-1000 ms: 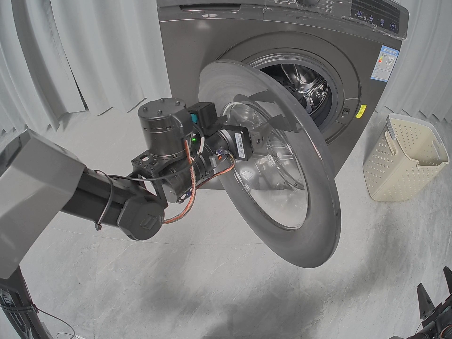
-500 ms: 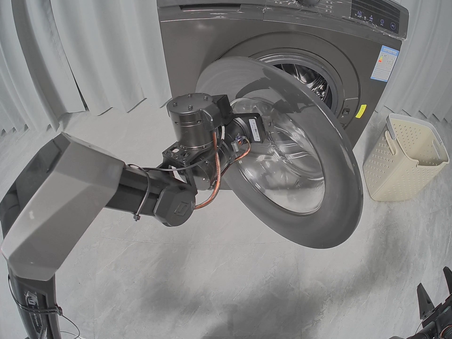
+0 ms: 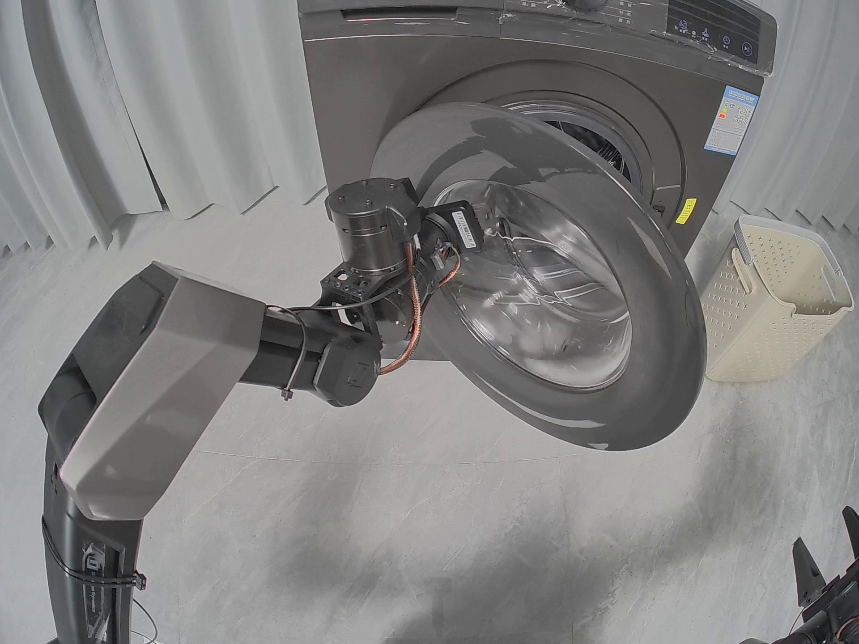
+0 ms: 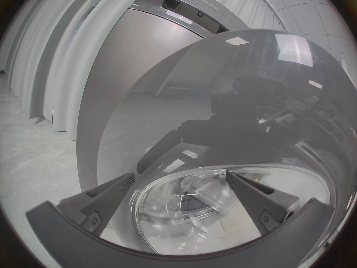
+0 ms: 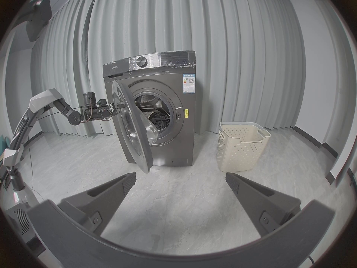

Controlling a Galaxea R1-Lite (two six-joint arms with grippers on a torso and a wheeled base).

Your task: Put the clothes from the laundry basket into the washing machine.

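The grey washing machine [image 3: 376, 82] stands ahead with its round door [image 3: 573, 315] partly swung out from the opening. My left gripper [image 4: 180, 177] is open, its fingers against the door's outer face; in the head view a finger shows past the wrist [image 3: 452, 225], in front of the door's glass. From the right wrist view the left gripper [image 5: 115, 107] meets the door [image 5: 134, 131] from the side, and dark clothes [image 5: 160, 118] lie in the drum. The cream laundry basket [image 3: 774, 301] stands on the floor right of the machine. My right gripper [image 3: 825, 538] hangs open, low and far from the machine, holding nothing.
White curtains [image 3: 179, 73] hang behind and beside the machine. Bare grey floor [image 3: 447, 512] stretches in front of it. The basket [image 5: 241, 144] stands close to the machine's right side.
My left arm has pushed forward and the door has swung toward the machine's opening, so less of the drum shows. The right gripper has stayed still.
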